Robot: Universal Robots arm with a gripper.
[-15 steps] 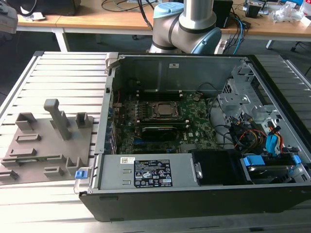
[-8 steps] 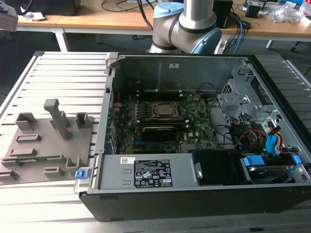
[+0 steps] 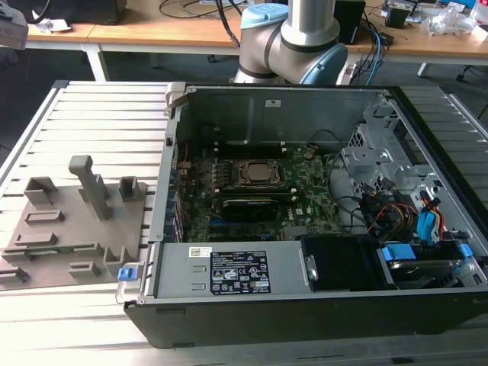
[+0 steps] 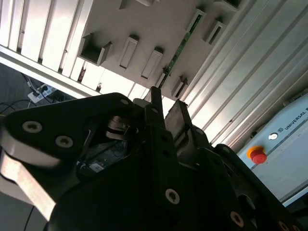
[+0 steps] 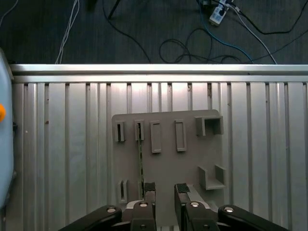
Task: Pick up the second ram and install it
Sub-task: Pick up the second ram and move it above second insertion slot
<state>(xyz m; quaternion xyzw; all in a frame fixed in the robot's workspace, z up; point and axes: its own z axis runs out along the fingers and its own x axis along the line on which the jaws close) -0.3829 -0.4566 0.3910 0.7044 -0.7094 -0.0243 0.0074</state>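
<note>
End effector [image 5: 165, 190] released, fingers apart, empty, hovering over grey fixture plate [image 5: 166, 166] on slatted desk [image 5: 57, 144]. Second ram [image 5: 140, 161] stands on edge in plate's slots. Pick-up step; grasp calls for centring jaws astride stick.

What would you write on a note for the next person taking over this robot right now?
Tool: open and holding nothing, above the grey fixture.
Second ram: standing on edge in the fixture's slots, well below the tool and not in its grip.
Done: nothing picked up yet.
Left: grasp the ram and install it on the motherboard inside the open computer case.
</note>
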